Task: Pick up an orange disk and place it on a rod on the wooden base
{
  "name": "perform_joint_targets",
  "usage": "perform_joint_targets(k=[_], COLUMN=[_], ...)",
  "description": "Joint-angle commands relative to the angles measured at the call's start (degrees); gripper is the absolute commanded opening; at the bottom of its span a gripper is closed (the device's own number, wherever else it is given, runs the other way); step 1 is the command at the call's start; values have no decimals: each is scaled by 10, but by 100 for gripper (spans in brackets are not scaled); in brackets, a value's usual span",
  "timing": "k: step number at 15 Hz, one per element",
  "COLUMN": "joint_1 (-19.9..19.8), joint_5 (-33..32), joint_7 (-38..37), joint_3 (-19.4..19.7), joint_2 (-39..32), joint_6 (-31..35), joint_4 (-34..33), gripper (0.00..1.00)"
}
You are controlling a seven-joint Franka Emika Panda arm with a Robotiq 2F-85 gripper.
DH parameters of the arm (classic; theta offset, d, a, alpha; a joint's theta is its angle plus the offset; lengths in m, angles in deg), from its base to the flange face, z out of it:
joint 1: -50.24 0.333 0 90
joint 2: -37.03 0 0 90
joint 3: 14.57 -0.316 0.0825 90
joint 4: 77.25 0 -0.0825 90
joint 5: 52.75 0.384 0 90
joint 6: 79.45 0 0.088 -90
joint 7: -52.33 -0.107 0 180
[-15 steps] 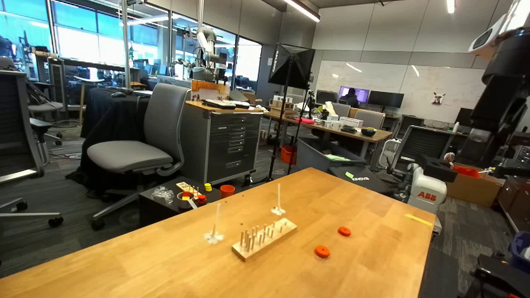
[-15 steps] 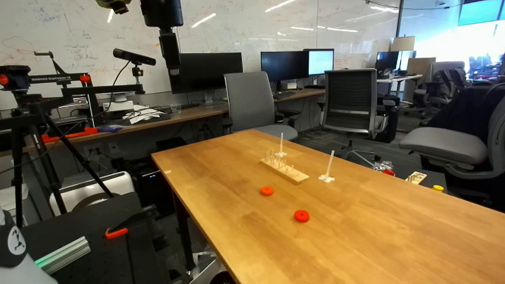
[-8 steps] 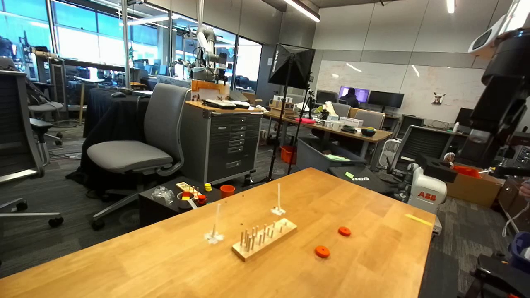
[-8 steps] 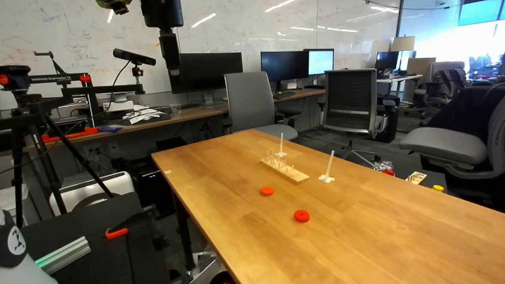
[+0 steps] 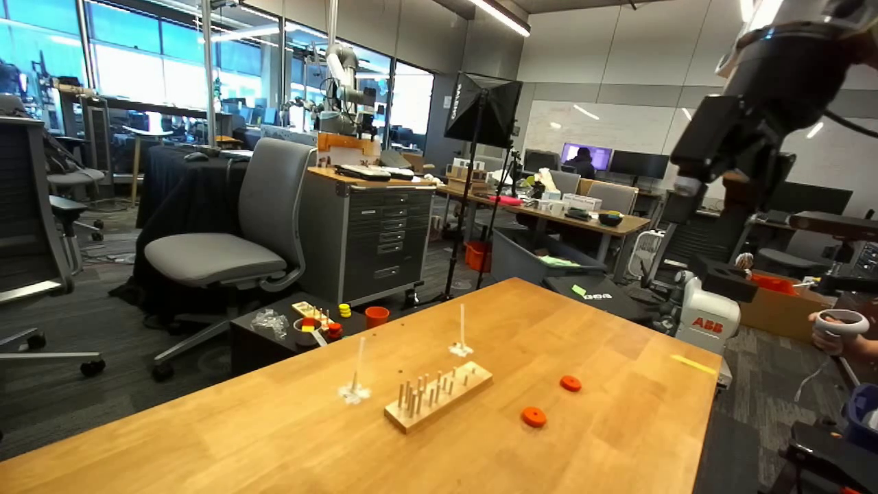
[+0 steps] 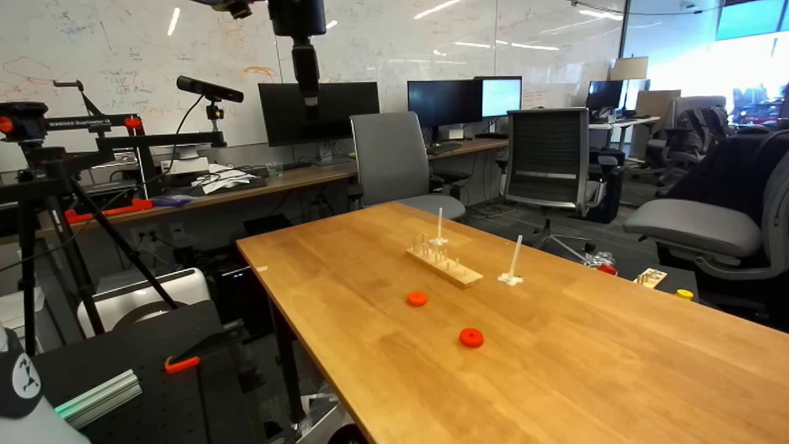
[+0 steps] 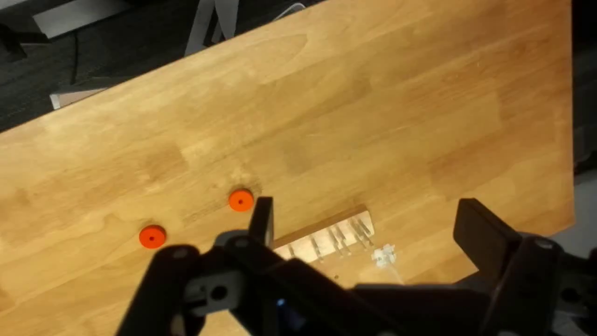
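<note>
Across the large honey-coloured wooden tabletop (image 5: 603, 446), a wide stretch separated a long edge from two round orange-red disks (image 7: 240, 200). Well above, the black two-fingered gripper (image 7: 366, 205) pointed downward, jaws spread. Near the pale-wood, peg-studded rectangular block (image 5: 444, 398), both lay flat, each seemingly pierced at its centre.

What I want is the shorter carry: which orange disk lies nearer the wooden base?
The orange disk on the right in the wrist view: it lies closer to the wooden base. The other disk, lower left in that view, sits farther off.
</note>
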Motion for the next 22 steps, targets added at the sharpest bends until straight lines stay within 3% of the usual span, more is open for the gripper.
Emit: perform_joint_targets(k=[1, 5, 9, 10, 15, 16, 21, 22], joint_1=[-39, -64, -64, -55, -53, -52, -48, -50], joint_5=[-29, -71, -174, -135, -141, -196, -348, -309], joint_7=[-59, -105, -113, -95, -96, -82, -90, -89], joint_3=[1, 21, 33, 43, 45, 38, 24, 35], joint_2=[-97, -160, -195, -181, -190, -175, -127, -162], joint_6=[-4, -36, -84, -50, -50, -44, -70, -61], joint_4=[-91, -129, -134, -111, -111, -103, -96, -109], gripper=[100, 100, 100, 100, 100, 100, 100, 100])
